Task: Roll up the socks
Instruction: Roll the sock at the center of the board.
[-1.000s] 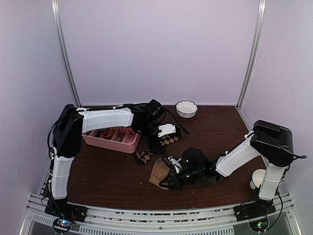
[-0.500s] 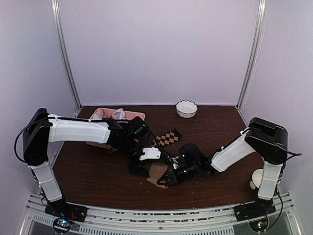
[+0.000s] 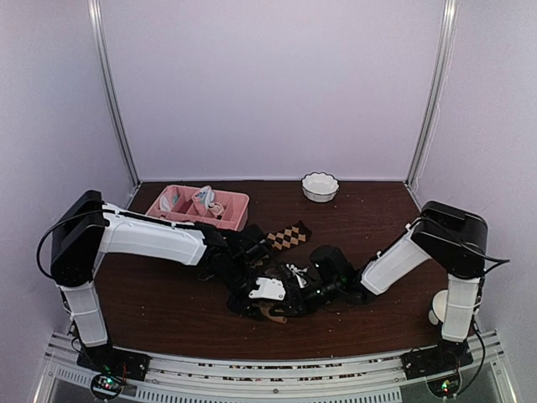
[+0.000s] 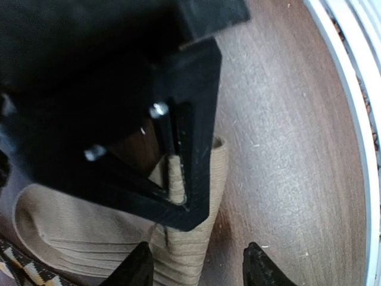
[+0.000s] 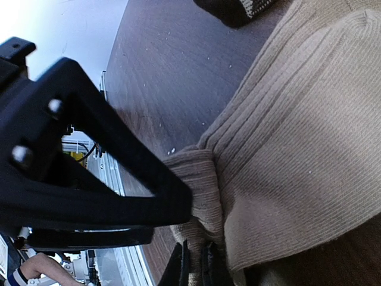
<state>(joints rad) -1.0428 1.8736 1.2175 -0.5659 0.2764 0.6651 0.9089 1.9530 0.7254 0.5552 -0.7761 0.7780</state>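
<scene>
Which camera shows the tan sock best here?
Right wrist: the tan sock fills the frame, ribbing clear, a fold pinched in the right gripper. Left wrist shows one end behind that gripper; from the top it is almost hidden.

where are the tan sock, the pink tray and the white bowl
tan sock (image 5: 297, 131): right wrist view, on its ribbed body
pink tray (image 3: 225, 222): top external view, on its near wall
white bowl (image 3: 320, 194): top external view, on its outer wall

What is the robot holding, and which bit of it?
The right gripper pinches the tan sock by a bunched fold at its ribbed end. The left gripper is open, holding nothing.
</scene>
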